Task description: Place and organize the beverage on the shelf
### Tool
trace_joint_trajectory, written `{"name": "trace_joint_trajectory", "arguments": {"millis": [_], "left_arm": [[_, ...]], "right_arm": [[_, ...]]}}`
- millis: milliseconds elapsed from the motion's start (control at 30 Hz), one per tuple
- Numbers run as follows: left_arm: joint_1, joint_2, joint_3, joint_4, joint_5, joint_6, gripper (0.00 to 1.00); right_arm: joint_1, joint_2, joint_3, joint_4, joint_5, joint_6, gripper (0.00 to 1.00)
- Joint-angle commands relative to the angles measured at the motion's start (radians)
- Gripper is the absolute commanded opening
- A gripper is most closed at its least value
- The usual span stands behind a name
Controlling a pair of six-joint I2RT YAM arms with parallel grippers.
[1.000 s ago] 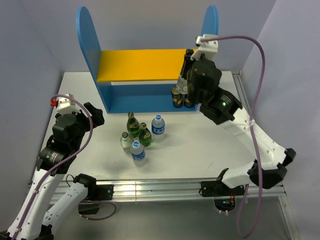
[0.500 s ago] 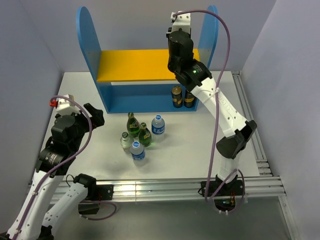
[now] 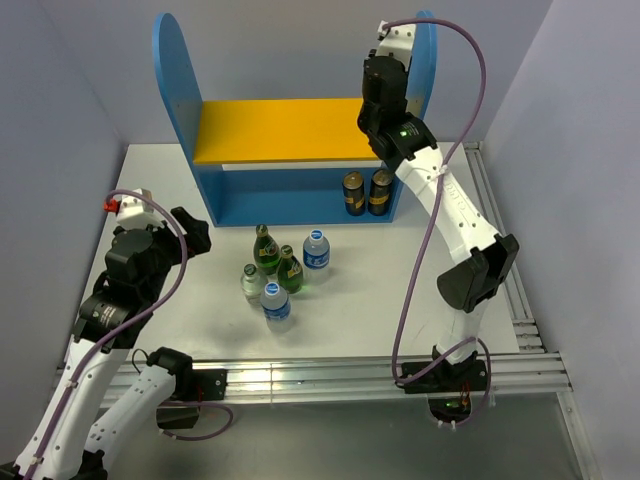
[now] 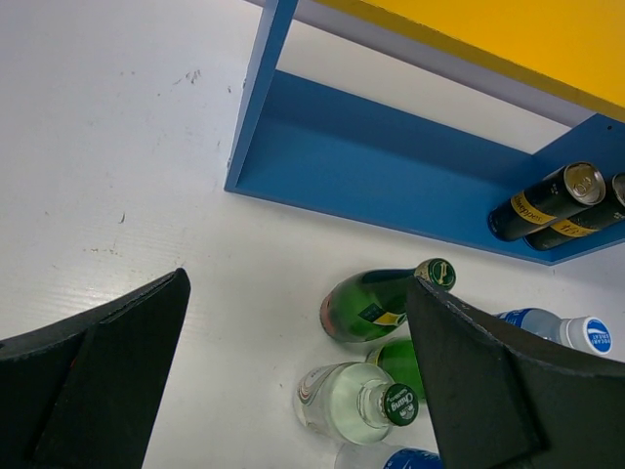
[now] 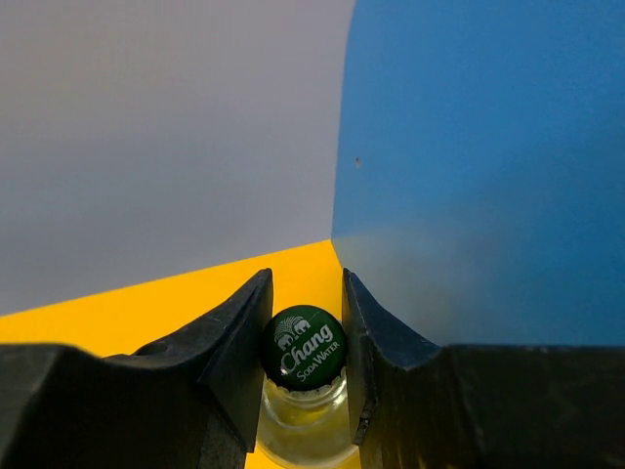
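- A clear bottle (image 5: 303, 430) with a green cap is in the right pincer (image 5: 304, 311). The two fingers press the neck from both sides, at the height of the cap.
- This bottle is upright over the right end of the yellow board (image 3: 270, 130) of the shelf (image 3: 175, 80), in the corner beside the right panel (image 5: 488, 166). Whether its bottom touches the board, I cannot tell.
- In the top view the right arm hides this bottle.
- Five more bottles stand close together on the tabletop (image 3: 420, 290), in front of the shelf.
- In this group a green bottle (image 3: 264, 248) is at the back left and a second green bottle (image 3: 289, 268) is in the middle.
- A water bottle (image 3: 316, 248) is at the back right, a second clear bottle (image 3: 250, 281) is at the left, and a second water bottle (image 3: 276, 300) is nearest to the arms.
- Two dark cans (image 3: 353, 193) (image 3: 380, 190) stand side by side at the right end of the lower level (image 3: 290, 195).
- The left pincer (image 4: 298, 293) has its fingers wide apart and holds nothing. It is above the tabletop, to the left of the group and apart from it.
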Motion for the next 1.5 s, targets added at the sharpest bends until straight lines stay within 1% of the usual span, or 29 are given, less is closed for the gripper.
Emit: {"name": "trace_joint_trajectory", "arguments": {"millis": [0, 67, 100, 133, 167, 200, 267, 300, 367, 400, 500, 633, 767, 867, 900, 933, 967, 1000, 1033, 1133, 1167, 1200, 1233, 1367, 1467], "left_arm": [[0.0, 0.004, 0.0, 0.019, 0.012, 0.011, 0.99], [0.0, 0.004, 0.0, 0.019, 0.008, 0.011, 0.99], [0.0, 0.004, 0.0, 0.017, 0.007, 0.011, 0.99], [0.0, 0.004, 0.0, 0.019, 0.005, 0.011, 0.99], [0.0, 0.005, -0.002, 0.019, 0.005, 0.013, 0.99], [0.0, 0.007, 0.0, 0.017, 0.005, 0.011, 0.99], [0.0, 0.01, -0.002, 0.017, 0.002, 0.011, 0.99], [0.0, 0.012, 0.0, 0.019, 0.005, 0.013, 0.99], [0.0, 0.015, 0.0, 0.017, 0.002, 0.013, 0.99], [0.0, 0.018, 0.0, 0.017, 0.001, 0.013, 0.99], [0.0, 0.024, 0.0, 0.017, -0.004, 0.011, 0.99], [0.0, 0.035, 0.002, 0.013, -0.007, 0.011, 0.99], [0.0, 0.048, 0.002, 0.016, -0.008, 0.011, 0.99], [0.0, 0.064, 0.003, 0.013, -0.008, 0.009, 0.99], [0.0, 0.068, 0.003, 0.014, -0.008, 0.009, 0.99], [0.0, 0.074, 0.006, 0.013, -0.013, 0.008, 0.99], [0.0, 0.079, 0.006, 0.009, -0.015, 0.006, 0.99], [0.0, 0.079, 0.008, 0.009, -0.016, 0.006, 0.99], [0.0, 0.081, 0.008, 0.009, -0.025, 0.005, 0.99], [0.0, 0.076, 0.008, 0.005, -0.045, -0.001, 0.99], [0.0, 0.074, 0.011, -0.001, -0.062, -0.003, 0.99], [0.0, 0.073, 0.011, -0.004, -0.076, -0.006, 0.99], [0.0, 0.065, 0.017, -0.007, -0.09, -0.015, 0.99], [0.002, 0.03, 0.015, -0.017, -0.175, -0.032, 0.99], [0.002, 0.012, 0.012, -0.017, -0.189, -0.037, 0.99]], "right_arm": [[-0.008, -0.069, -0.015, 0.083, 0.016, 0.032, 0.1], [-0.009, -0.074, -0.029, 0.085, 0.025, 0.04, 0.25], [-0.009, -0.08, -0.051, 0.088, 0.022, 0.041, 0.45], [-0.009, -0.09, -0.061, 0.092, 0.023, 0.041, 0.54], [-0.008, -0.097, -0.071, 0.101, 0.025, 0.041, 0.58], [-0.009, -0.103, -0.084, 0.105, 0.03, 0.041, 0.68], [-0.009, -0.115, -0.094, 0.108, 0.03, 0.041, 0.75], [-0.009, -0.123, -0.097, 0.106, 0.028, 0.041, 0.84], [-0.008, -0.13, -0.097, 0.095, 0.033, 0.041, 0.9], [-0.008, -0.137, -0.1, 0.092, 0.039, 0.041, 0.96], [-0.002, -0.196, -0.124, 0.085, 0.033, 0.075, 1.0], [0.038, -0.267, -0.164, 0.079, 0.039, 0.072, 1.0], [0.104, -0.334, -0.204, 0.06, 0.082, 0.074, 1.0], [0.199, -0.405, -0.268, 0.063, 0.111, 0.083, 1.0], [0.228, -0.44, -0.304, 0.056, 0.099, 0.093, 1.0], [0.295, -0.459, -0.327, 0.045, 0.068, 0.106, 1.0], [0.332, -0.472, -0.354, 0.045, 0.038, 0.124, 1.0], [0.368, -0.491, -0.409, 0.039, -0.031, 0.139, 1.0], [0.438, -0.497, -0.434, 0.031, -0.068, 0.152, 1.0], [0.536, -0.492, -0.541, 0.04, -0.153, 0.195, 1.0], [0.588, -0.488, -0.583, 0.04, -0.17, 0.215, 1.0], [0.609, -0.474, -0.604, 0.039, -0.168, 0.234, 1.0], [0.626, -0.468, -0.624, 0.043, -0.209, 0.25, 0.99], [0.675, -0.427, -0.716, 0.059, -0.282, 0.336, 0.95], [0.699, -0.402, -0.752, 0.071, -0.308, 0.377, 0.95]]}}
